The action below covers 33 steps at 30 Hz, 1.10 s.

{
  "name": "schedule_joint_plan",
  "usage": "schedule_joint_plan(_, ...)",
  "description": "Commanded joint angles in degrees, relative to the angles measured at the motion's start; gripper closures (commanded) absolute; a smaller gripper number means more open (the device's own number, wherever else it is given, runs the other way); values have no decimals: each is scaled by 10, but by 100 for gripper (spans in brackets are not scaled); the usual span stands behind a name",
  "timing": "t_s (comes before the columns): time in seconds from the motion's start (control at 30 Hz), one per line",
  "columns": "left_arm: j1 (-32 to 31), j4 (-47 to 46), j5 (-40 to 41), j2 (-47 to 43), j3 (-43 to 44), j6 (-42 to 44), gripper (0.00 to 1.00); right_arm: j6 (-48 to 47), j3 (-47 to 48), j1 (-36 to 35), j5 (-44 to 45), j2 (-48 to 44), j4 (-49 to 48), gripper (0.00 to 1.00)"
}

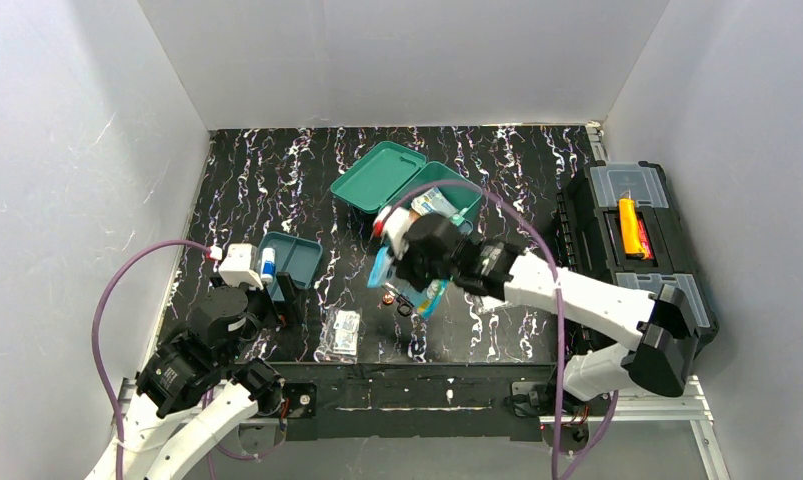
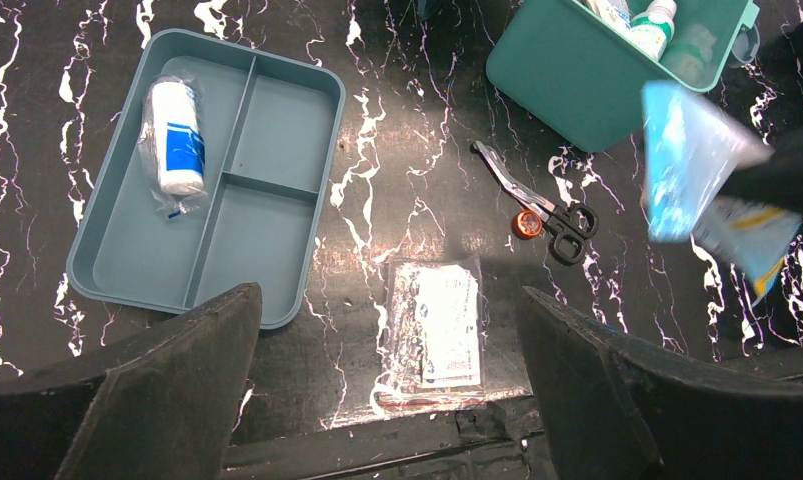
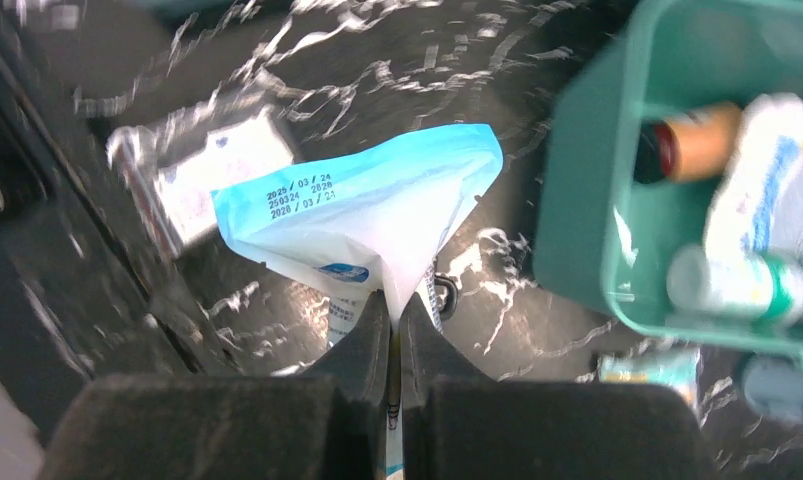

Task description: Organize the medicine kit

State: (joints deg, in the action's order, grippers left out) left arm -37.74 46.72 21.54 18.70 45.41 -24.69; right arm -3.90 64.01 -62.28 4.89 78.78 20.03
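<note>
Enclosing the black, white-veined tabletop point(image 1: 277, 170) and medicine kit point(image 1: 377, 178) are plain white walls point(image 1: 407, 60).

Overhead rear overview, close wrist views; common medicine kit point(image 1: 377, 175)

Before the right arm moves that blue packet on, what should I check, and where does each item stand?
1. Right end effector shut on the blue packet: ok, it pinches it around the middle.
2. Packet lifted off the table: ok, it hangs in the air beside the kit.
3. Medicine kit lid open: ok.
4. Room left in the kit: cannot tell; bottles already lie inside.
5. Left end effector open and away from the packet: ok.
6. Inner tray seated in the kit: not ok, it sits on the table.
</note>
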Motion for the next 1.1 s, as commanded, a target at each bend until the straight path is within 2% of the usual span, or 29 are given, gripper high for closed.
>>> schedule_joint_plan(0.0, -2, -6, 5, 4, -3, -2, 2, 220, 126, 113, 19, -7, 48, 99)
schedule_joint_plan(0.13, -2, -6, 5, 4, -3, -2, 2, 308, 197, 162, 9, 22, 83, 99)
schedule_joint_plan(0.27, -2, -7, 4, 4, -3, -2, 2, 378, 209, 185, 32, 32, 46, 99)
schedule_joint_plan(0.57, -2, -7, 2, 4, -3, -1, 2, 571, 227, 217, 125, 83, 54, 99)
schedule_joint_plan(0.73, -2, -9, -1, 0, -4, 0, 2, 667, 248, 222, 208, 113, 97, 99)
schedule_joint_plan(1.07, -2, -13, -10, -2, -5, 3, 2, 797, 366, 241, 277, 235, 274, 99)
